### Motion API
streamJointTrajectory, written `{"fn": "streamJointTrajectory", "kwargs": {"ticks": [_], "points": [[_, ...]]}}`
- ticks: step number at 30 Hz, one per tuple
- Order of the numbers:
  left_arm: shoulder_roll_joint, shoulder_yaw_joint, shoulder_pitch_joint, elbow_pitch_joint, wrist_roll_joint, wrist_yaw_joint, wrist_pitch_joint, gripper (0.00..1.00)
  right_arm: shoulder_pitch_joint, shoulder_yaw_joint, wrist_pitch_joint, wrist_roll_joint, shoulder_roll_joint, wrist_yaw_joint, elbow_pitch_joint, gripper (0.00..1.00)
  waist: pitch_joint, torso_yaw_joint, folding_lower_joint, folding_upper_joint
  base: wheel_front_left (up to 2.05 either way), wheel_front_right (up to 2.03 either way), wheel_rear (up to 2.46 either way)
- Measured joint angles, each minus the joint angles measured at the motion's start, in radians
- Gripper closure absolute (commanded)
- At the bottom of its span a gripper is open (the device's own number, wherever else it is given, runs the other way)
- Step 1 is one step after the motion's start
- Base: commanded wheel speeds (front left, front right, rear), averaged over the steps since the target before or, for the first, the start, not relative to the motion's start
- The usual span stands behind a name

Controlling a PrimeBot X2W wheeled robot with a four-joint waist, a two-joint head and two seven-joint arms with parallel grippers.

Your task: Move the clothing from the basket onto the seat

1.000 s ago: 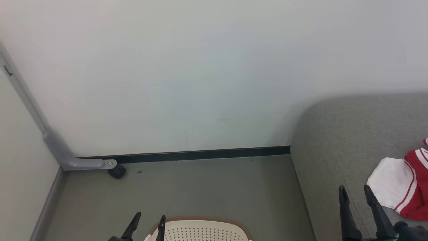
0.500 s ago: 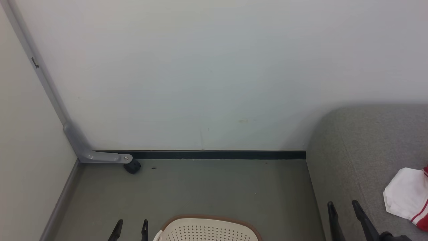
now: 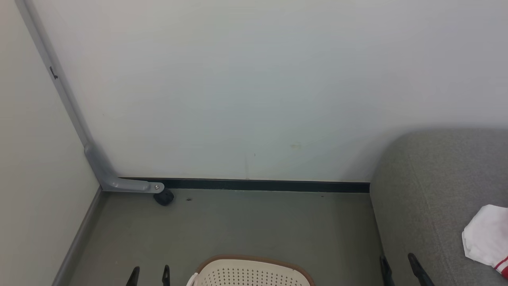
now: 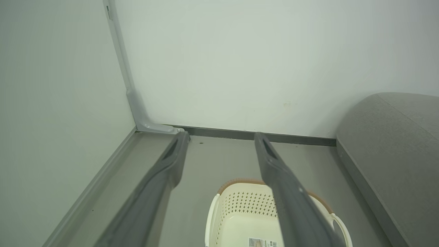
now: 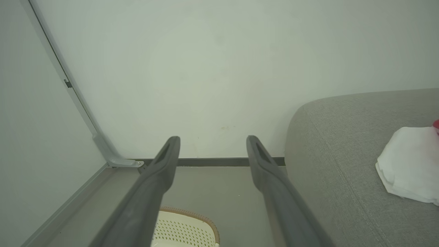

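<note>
The cream perforated basket [image 3: 250, 272] with its brown rim stands on the floor at the bottom middle of the head view; the left wrist view shows part of its inside [image 4: 247, 223], bare apart from a label. A white garment with red trim, the clothing [image 3: 486, 234], lies on the grey seat [image 3: 428, 206] at the right, also seen as clothing [image 5: 408, 164] on the seat [image 5: 343, 154]. My left gripper [image 3: 150, 274] is open, just left of the basket. My right gripper [image 3: 399, 264] is open over the seat's front edge, left of the garment. Both grippers [image 4: 219, 137] [image 5: 212, 140] hold nothing.
A pale wall stands close behind, with a dark baseboard [image 3: 262, 185]. A grey metal frame leg [image 3: 119, 183] with a black caster [image 3: 164, 197] sits in the left corner beside a side panel [image 3: 31, 178]. Grey floor [image 3: 258, 222] lies between basket and wall.
The head camera has turned left, so the scene has shifted right and the garment sits nearer the right edge. Both grippers have sunk toward the bottom edge; only their tips show now.
</note>
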Motion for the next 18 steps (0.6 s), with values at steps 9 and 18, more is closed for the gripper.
{"fn": "streamJointTrajectory", "kwargs": {"ticks": [9,18], "points": [[0.0,0.01,0.002,0.0,0.016,-0.002,0.0,0.0,-0.001,-0.002,0.0,-0.001,0.003,0.0,0.004,0.0,0.001,-0.001,0.0,0.0,0.0,0.0,0.0],[-0.003,0.032,0.011,0.005,0.02,-0.018,0.0,0.0,-0.002,-0.007,0.0,-0.006,0.01,0.0,0.01,0.0,0.004,-0.011,0.0,0.0,0.0,0.0,0.0]]}}
